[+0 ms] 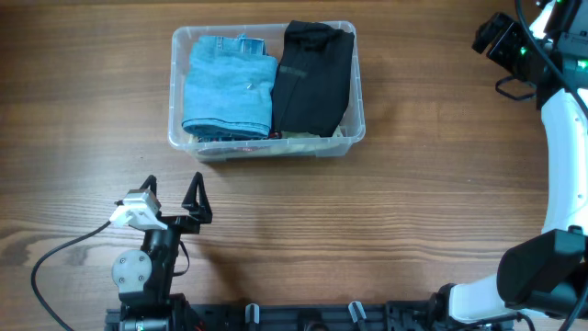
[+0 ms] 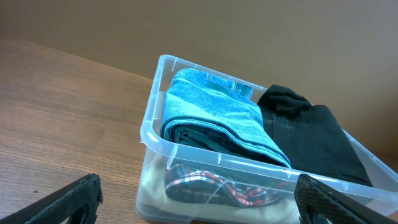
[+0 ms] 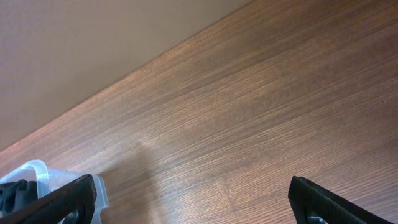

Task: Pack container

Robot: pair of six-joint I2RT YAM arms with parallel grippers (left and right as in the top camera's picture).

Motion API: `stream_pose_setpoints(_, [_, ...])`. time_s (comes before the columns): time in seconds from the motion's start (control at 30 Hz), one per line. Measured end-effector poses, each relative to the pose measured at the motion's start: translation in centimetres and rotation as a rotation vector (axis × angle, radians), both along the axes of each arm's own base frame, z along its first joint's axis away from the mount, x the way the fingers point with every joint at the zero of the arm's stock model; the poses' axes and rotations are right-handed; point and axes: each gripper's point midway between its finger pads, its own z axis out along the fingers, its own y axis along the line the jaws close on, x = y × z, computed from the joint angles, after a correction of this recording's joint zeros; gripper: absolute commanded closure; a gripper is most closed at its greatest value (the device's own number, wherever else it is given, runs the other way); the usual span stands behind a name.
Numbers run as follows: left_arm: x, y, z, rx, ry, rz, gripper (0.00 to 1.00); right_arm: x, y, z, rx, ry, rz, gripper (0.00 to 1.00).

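Observation:
The clear plastic container (image 1: 175, 92) stands at the table's far middle. Inside it lie a folded blue cloth (image 1: 230, 87) on the left and a folded black garment (image 1: 315, 78) on the right. In the left wrist view a red, black and white patterned cloth (image 2: 211, 186) shows through the container wall (image 2: 155, 112), under the blue cloth (image 2: 211, 112) and beside the black garment (image 2: 311, 137). My left gripper (image 1: 172, 198) is open and empty, in front of the container. My right gripper (image 3: 193, 202) is open and empty, far to the container's right; the container's corner (image 3: 34, 171) shows at its lower left.
The wooden table (image 1: 413, 211) carries nothing else. The right arm (image 1: 560, 138) runs along the right edge. A cable (image 1: 64, 248) trails from the camera on the left gripper at the front left. A plain wall (image 3: 93, 43) stands behind the table.

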Motion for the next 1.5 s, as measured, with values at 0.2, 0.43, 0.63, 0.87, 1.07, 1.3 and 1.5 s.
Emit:
stream_pose_setpoints(0.2, [0.0, 0.0, 0.0, 0.0, 0.0, 0.0, 0.0, 0.0, 0.0, 0.0, 0.0, 0.0, 0.0, 0.0])
stream_pose_setpoints(0.43, [0.0, 0.0, 0.0, 0.0, 0.0, 0.0, 0.0, -0.2, 0.1, 0.7, -0.003, -0.013, 0.0, 0.0])
stream_pose_setpoints(0.63, [0.0, 0.0, 0.0, 0.0, 0.0, 0.0, 0.0, -7.8, 7.9, 13.5, -0.067, -0.336, 0.155, 0.0])
stream_pose_setpoints(0.87, [0.0, 0.1, 0.0, 0.0, -0.001, 0.005, 0.0, -14.4, 10.0, 9.7, -0.149, -0.55, 0.224, 0.0])
stream_pose_setpoints(1.07, [0.0, 0.1, 0.1, 0.001, -0.004, 0.007, 0.0, -21.5, 12.4, 3.8, -0.258, -0.875, 0.369, 0.0])
stream_pose_setpoints(1.3, [0.0, 0.1, 0.1, 0.001, -0.004, 0.007, 0.0, -22.1, 12.5, -0.3, -0.271, -0.931, 0.37, 0.0])
stream_pose_setpoints(1.5, [0.0, 0.1, 0.1, 0.001, -0.004, 0.007, 0.0, -21.7, 12.5, -3.3, -0.261, -0.886, 0.374, 0.0])
